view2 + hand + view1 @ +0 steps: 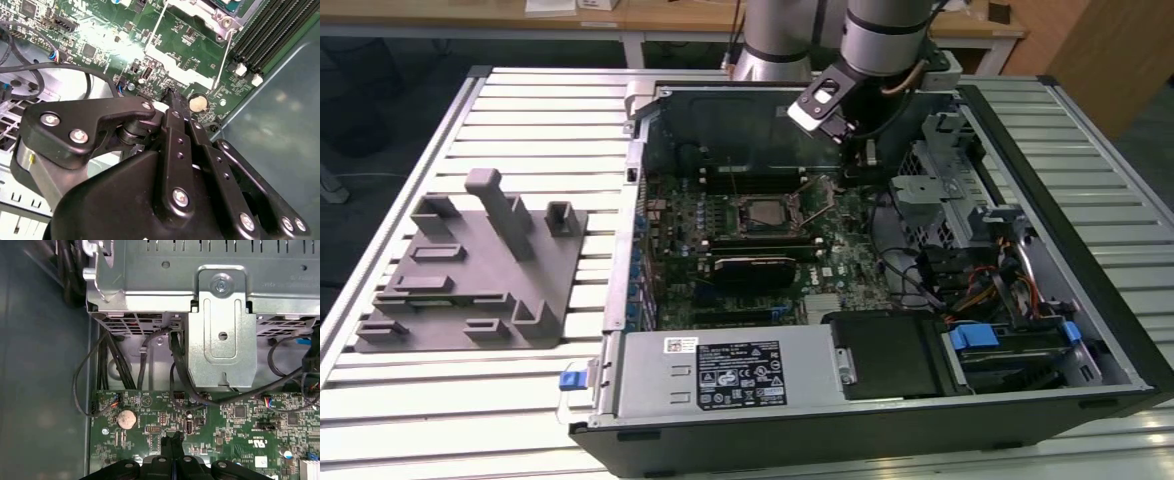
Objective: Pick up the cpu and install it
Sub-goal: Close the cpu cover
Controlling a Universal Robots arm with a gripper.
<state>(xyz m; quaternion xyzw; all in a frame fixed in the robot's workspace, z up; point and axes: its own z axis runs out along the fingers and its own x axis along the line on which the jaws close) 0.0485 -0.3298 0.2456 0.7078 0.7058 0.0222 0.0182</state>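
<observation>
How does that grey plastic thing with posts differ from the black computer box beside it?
The grey tray is low, pale plastic with upright posts; the computer case is black, far larger and deeper. The tray is one plain grey piece; the case holds a green board and cables. The gripper hangs inside the case, not over the tray. Both rest on the slatted table.

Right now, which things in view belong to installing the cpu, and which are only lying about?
For the job: black gripper, jaws shut, over the green motherboard; dark square socket frame with metal rim.
Lying about: grey plastic tray with upright posts; round silver coin battery; grey metal box with white label.
</observation>
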